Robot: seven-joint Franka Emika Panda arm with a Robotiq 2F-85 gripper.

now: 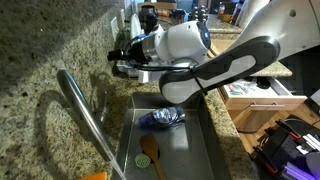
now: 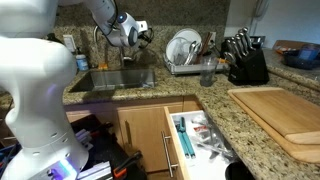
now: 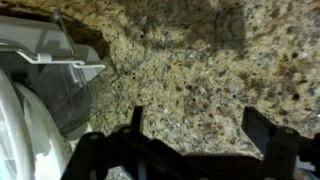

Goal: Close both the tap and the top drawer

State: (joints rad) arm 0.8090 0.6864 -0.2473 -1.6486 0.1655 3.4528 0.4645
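The chrome tap (image 1: 82,108) arcs over the sink (image 1: 205,140); it also shows behind the sink (image 2: 100,42) in an exterior view. My gripper (image 1: 122,60) hangs above the counter behind the sink, beside the tap, also seen in an exterior view (image 2: 143,34). In the wrist view its two fingers (image 3: 200,130) are spread apart with only granite wall between them, holding nothing. The top drawer (image 2: 178,140) stands pulled out under the counter, with cutlery inside; its white inside shows in an exterior view (image 1: 262,96). I cannot tell whether water is running.
The sink holds a blue bottle (image 1: 163,117) and a wooden spoon (image 1: 150,148). A white dish rack (image 2: 176,69) with plates, a knife block (image 2: 246,60) and a wooden cutting board (image 2: 282,112) stand on the granite counter. The rack's edge (image 3: 60,60) is close beside the gripper.
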